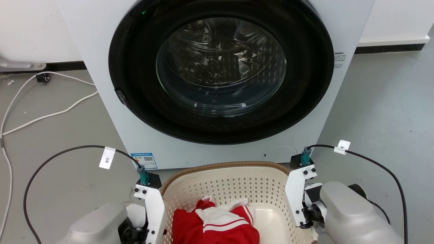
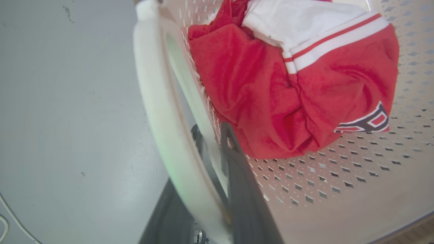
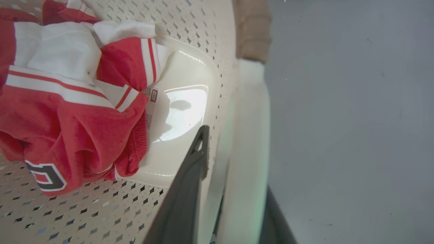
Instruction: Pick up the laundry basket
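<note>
**Both tools closed on the basket's side handles**

In the left wrist view, the left tool straddles the left handle of the basket. One dark finger rises from the bottom centre of the frame along the inside of the perforated wall. The other sits outside at the lower left. The white handle and the wall are pinched between them, with the jaws narrowed onto that edge.

The right tool does the same on the right handle. Its inner finger slants up from the bottom centre of the right wrist view, inside the basket. The outer one shows as a dark strip at the lower right, behind the handle. These jaws too are drawn in on the handle. The tan rim starts just above it, at the top centre of the frame.

A crumpled red and white garment lies in the basket, against the left wall and close to the left tool's inner finger.

In the head view the basket sits at the bottom centre, between the two white wrist brackets. It is just in front of the washer, whose round dark door fills the upper middle. Whether the basket rests on the grey floor or is off it cannot be told. A white cable trails across the floor at the left.
</note>
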Controlling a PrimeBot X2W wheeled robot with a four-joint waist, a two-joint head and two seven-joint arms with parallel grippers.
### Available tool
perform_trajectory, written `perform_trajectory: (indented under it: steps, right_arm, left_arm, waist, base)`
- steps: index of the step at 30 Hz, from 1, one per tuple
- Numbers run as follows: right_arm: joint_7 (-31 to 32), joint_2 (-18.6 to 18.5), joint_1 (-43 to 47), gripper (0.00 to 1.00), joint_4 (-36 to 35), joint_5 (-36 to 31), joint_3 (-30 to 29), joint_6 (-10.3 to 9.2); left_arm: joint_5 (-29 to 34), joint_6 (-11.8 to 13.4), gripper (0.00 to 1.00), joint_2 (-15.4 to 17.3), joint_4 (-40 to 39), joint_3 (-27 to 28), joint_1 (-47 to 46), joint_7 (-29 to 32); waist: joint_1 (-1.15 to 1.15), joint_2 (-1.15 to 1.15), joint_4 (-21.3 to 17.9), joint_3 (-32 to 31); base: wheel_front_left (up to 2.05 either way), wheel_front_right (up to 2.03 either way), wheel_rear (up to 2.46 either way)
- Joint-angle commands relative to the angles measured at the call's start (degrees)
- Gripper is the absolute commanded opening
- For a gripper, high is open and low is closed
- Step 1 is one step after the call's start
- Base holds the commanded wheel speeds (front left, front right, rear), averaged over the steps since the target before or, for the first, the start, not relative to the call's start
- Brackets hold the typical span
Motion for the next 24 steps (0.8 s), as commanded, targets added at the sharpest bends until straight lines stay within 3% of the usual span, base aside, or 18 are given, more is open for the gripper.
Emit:
perform_trajectory:
  steps: [1,24]
  right_arm:
    - [-0.53,0.49,-1.30,0.00,-0.64,0.04,0.60,0.80]
    - [-1.05,0.61,-1.92,0.00,-0.23,2.94,3.42,0.81]
  left_arm:
    - [0.20,-0.79,0.00,-0.28,-0.59,-0.50,-0.78,0.20]
    - [0.08,-0.79,0.00,-0.50,-0.56,-0.59,-1.13,0.37]
  waist:
    - [0.00,0.00,0.02,0.02]
    - [0.00,0.00,0.19,-0.01]
  base:
    - [0.00,0.00,0.00]
    - [0.00,0.00,0.00]
